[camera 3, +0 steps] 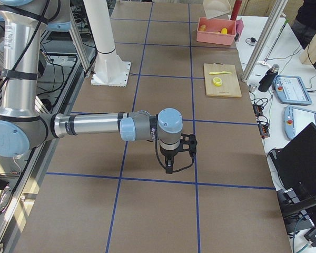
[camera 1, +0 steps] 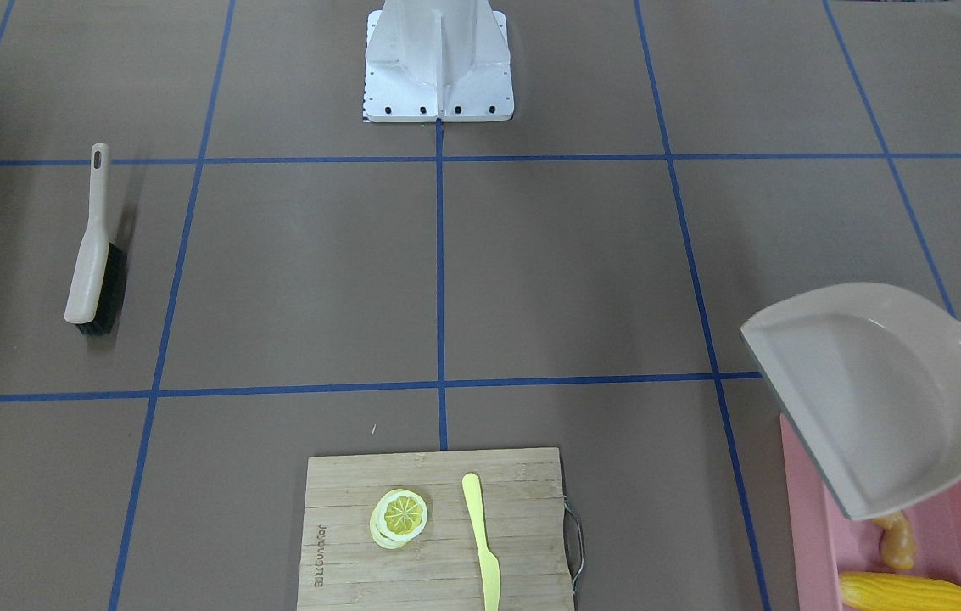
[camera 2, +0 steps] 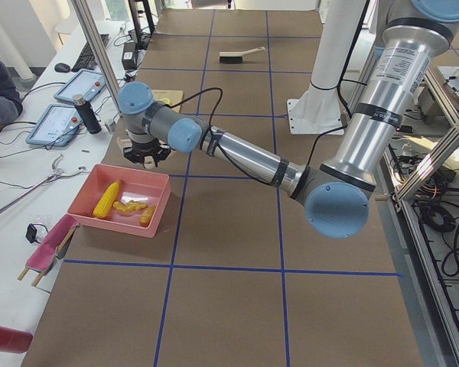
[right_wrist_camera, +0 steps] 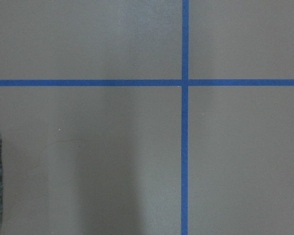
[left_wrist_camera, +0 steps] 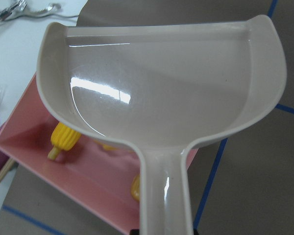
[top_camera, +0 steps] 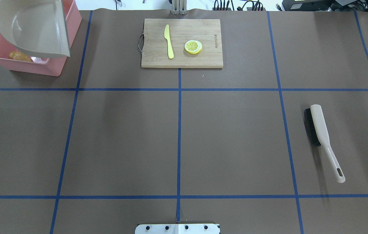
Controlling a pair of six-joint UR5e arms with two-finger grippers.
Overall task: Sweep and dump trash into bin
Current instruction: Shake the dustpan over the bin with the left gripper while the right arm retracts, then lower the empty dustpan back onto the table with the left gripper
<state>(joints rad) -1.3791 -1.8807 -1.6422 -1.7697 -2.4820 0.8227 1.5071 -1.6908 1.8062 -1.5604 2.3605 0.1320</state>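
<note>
My left gripper (camera 2: pixel 145 151) holds the beige dustpan (camera 1: pixel 879 399) by its handle, tilted over the pink bin (camera 1: pixel 811 526) at the table's far left corner. The pan (left_wrist_camera: pixel 161 88) looks empty. In the bin lie the yellow corn cob (camera 1: pixel 904 590), the tan ginger root (camera 1: pixel 896 543) and a brown potato (top_camera: pixel 19 56), partly hidden by the pan. My right gripper (camera 3: pixel 171 161) hangs over bare table near the brush. It shows only in the exterior right view, and it is open.
A beige hand brush (top_camera: pixel 323 136) lies on the table's right side. A wooden cutting board (top_camera: pixel 158 58) at the far middle carries a yellow-green knife (top_camera: pixel 169 42) and a lemon slice (top_camera: pixel 193 46). Blue tape lines cross the brown table.
</note>
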